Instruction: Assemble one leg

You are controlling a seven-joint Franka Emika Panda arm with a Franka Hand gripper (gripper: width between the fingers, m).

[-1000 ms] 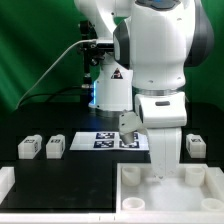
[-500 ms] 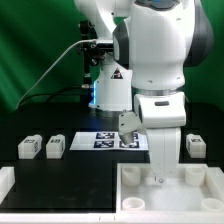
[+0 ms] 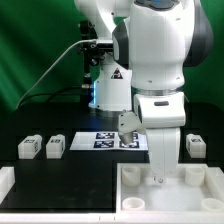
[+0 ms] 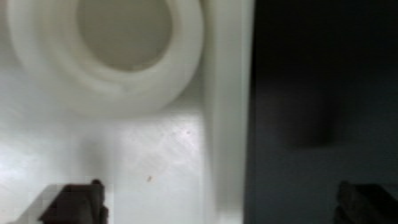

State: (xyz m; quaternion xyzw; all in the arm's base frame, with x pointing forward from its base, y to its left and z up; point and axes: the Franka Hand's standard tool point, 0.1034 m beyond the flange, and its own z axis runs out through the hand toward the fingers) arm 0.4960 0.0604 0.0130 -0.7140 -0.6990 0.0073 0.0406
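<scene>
The big white arm [image 3: 160, 60] fills the middle of the exterior view and hides much of the black surface [image 3: 90, 175] behind it. Under it, along the lower edge on the exterior view's right, lies a large white tray-like piece [image 3: 170, 214] with a raised rim and round bosses inside. In the wrist view the same piece [image 4: 125, 140] shows one round ring-shaped boss [image 4: 107, 40] and its rim running beside the dark surface [image 4: 329, 90].

The gripper [image 3: 160, 180] reaches down to this tray. In the wrist view the gripper [image 4: 222, 205] has its fingers [image 4: 75, 200] spread wide apart with nothing pinched between them. The tray's floor and rim lie in the gap, but I cannot tell whether a finger touches them.

The marker board [image 3: 95, 141] lies flat behind the tray, partly covered by the arm. Another white piece [image 3: 5, 185] shows at the lower corner on the exterior view's left.

None of the legs is held. One leg [image 3: 28, 148] and a second leg [image 3: 55, 146] stand side by side, near each other, on the exterior view's left, well apart from the gripper. A third leg [image 3: 197, 145] stands on the right, behind the tray. Each is a small white block with a dark square tag on its top face, its pattern too small to read.
</scene>
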